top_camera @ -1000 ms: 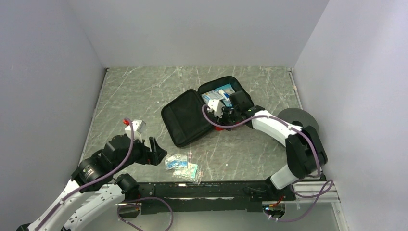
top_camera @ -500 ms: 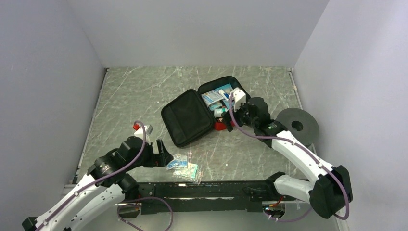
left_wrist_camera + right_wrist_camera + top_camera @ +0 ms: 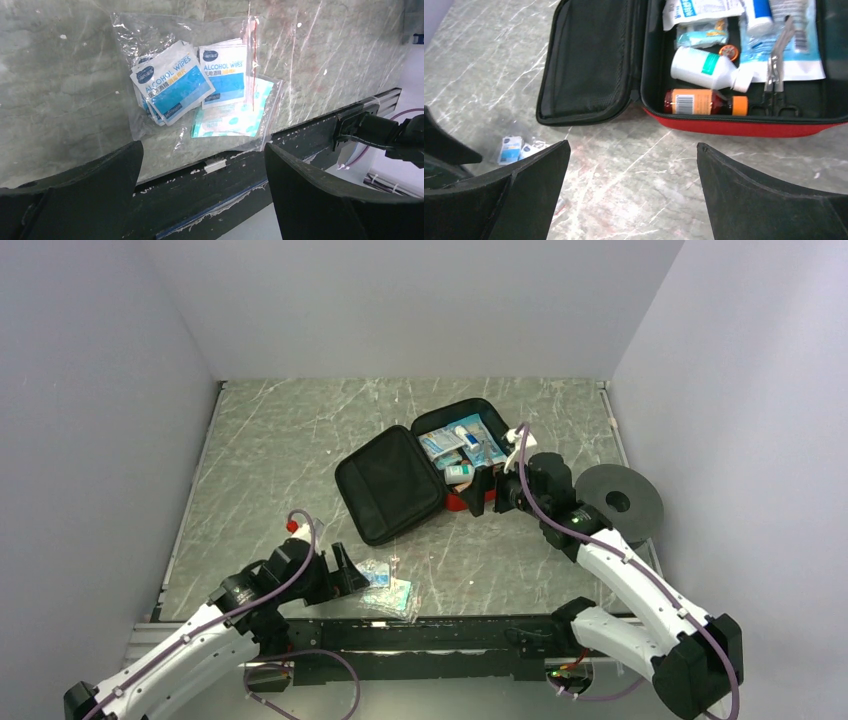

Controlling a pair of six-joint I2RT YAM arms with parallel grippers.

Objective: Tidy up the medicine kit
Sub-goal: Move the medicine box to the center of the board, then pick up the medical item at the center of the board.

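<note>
Medicine kit (image 3: pixel 388 485) open flat right of centre on the marbled surface (image 3: pixel 280 440), lid half with bare black lining to the left, filled half to the right. Holds, along the near red wall, a brown bottle (image 3: pixel 699 101) with orange cap on its side; just behind it a white bottle (image 3: pixel 699 67); beside these a scissor-handled metal tool (image 3: pixel 776 75) across blue-and-white packets (image 3: pixel 796 50). Near the front edge, close in front of the kit's lid, a clear bag (image 3: pixel 150 35) of alcohol wipes (image 3: pixel 172 82) overlapping a second clear bag (image 3: pixel 270 105) of teal-dotted sachets (image 3: pixel 230 120). Left fingers (image 3: pixel 75 200) spread wide, aimed at those bags, grasping nothing. Right fingers (image 3: pixel 774 200) likewise released, hovering just before the kit.
</note>
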